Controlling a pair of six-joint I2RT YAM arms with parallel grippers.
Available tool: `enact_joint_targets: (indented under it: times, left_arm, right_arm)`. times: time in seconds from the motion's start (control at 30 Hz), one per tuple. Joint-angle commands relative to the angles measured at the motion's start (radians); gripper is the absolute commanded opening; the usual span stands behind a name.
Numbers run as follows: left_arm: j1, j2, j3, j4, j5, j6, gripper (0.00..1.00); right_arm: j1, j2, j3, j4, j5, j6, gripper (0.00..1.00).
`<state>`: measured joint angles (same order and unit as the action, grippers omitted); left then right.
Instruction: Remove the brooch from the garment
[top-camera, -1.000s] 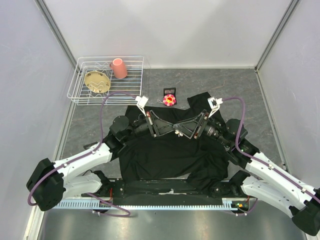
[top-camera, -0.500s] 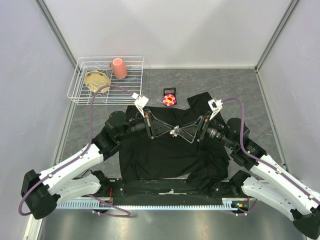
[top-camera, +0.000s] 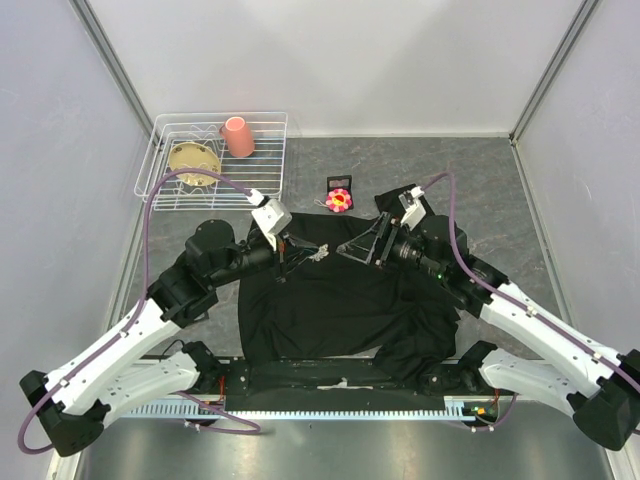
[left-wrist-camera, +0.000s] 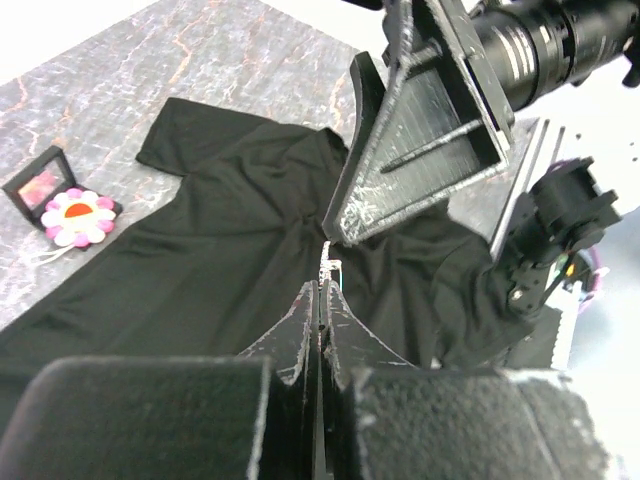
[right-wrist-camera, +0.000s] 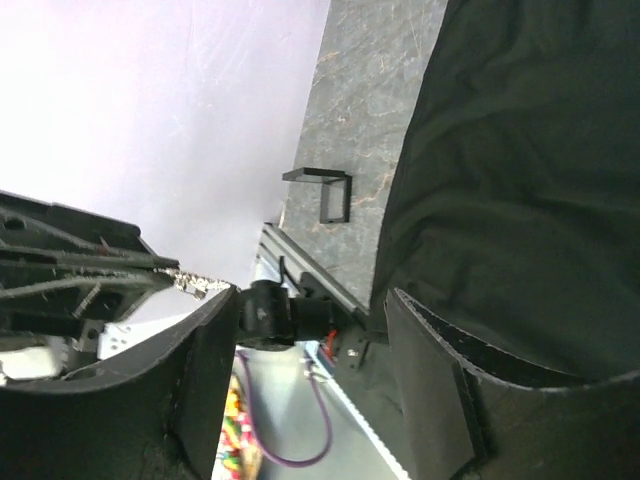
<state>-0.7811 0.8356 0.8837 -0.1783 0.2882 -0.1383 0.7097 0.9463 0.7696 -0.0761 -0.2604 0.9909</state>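
The black shirt (top-camera: 340, 300) lies spread on the table and also shows in the left wrist view (left-wrist-camera: 200, 260) and the right wrist view (right-wrist-camera: 530, 180). My left gripper (top-camera: 300, 251) (left-wrist-camera: 322, 290) is shut on a small silvery brooch (top-camera: 318, 253) (left-wrist-camera: 328, 265) and holds it above the cloth, near the shirt's upper left part. The brooch also shows in the right wrist view (right-wrist-camera: 195, 284), clear of the shirt. My right gripper (top-camera: 352, 247) (right-wrist-camera: 312, 300) is open and empty, just right of the brooch, above the shirt's collar area.
A white wire rack (top-camera: 160, 190) at the back left holds a pink cup (top-camera: 238, 136) and a tan dish (top-camera: 193, 162). A pink and white flower ornament (top-camera: 339, 199) (left-wrist-camera: 78, 217) sits by a small black box (left-wrist-camera: 38, 185) behind the shirt. Walls close in on three sides.
The two grippers met at the shirt's middle. My left gripper has drawn back left and up with the brooch. My right gripper has opened and moved down.
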Motion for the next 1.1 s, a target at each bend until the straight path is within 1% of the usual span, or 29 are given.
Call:
enact_joint_targets:
  times: [0.0,0.03,0.17,0.23,0.37,0.6,0.7,0.8,1.07]
  left_arm:
    - [-0.001,-0.033,0.015,-0.053,0.020,0.241,0.02]
    - [0.000,-0.052,0.008,-0.043,0.028,0.250,0.02]
    - [-0.001,-0.105,-0.055,0.054,0.074,0.272,0.02]
    - [-0.001,-0.119,-0.086,0.071,0.092,0.287,0.02]
    - [-0.001,-0.128,-0.117,0.077,0.138,0.344,0.02]
    - [-0.001,-0.153,-0.183,0.117,0.132,0.396,0.02]
    - [-0.001,-0.170,-0.206,0.138,0.099,0.419,0.02]
    - [-0.001,-0.178,-0.209,0.143,0.082,0.431,0.02]
    - [-0.001,-0.187,-0.224,0.137,0.077,0.465,0.02]
  right_arm:
    - [0.004,0.025,0.046,0.055,0.007,0.219,0.65]
    - [0.004,0.017,0.028,0.068,0.024,0.268,0.59]
    - [0.004,0.005,-0.029,0.171,0.017,0.373,0.52]
    - [0.007,0.002,-0.059,0.211,0.010,0.419,0.51]
    - [0.014,-0.001,-0.105,0.274,0.010,0.572,0.52]
    - [0.039,0.043,-0.153,0.363,-0.022,0.736,0.54]
    - [0.059,0.077,-0.155,0.374,-0.030,0.753,0.53]
    - [0.080,0.109,-0.138,0.320,-0.033,0.750,0.50]
    - [0.108,0.164,-0.135,0.372,-0.054,0.785,0.47]
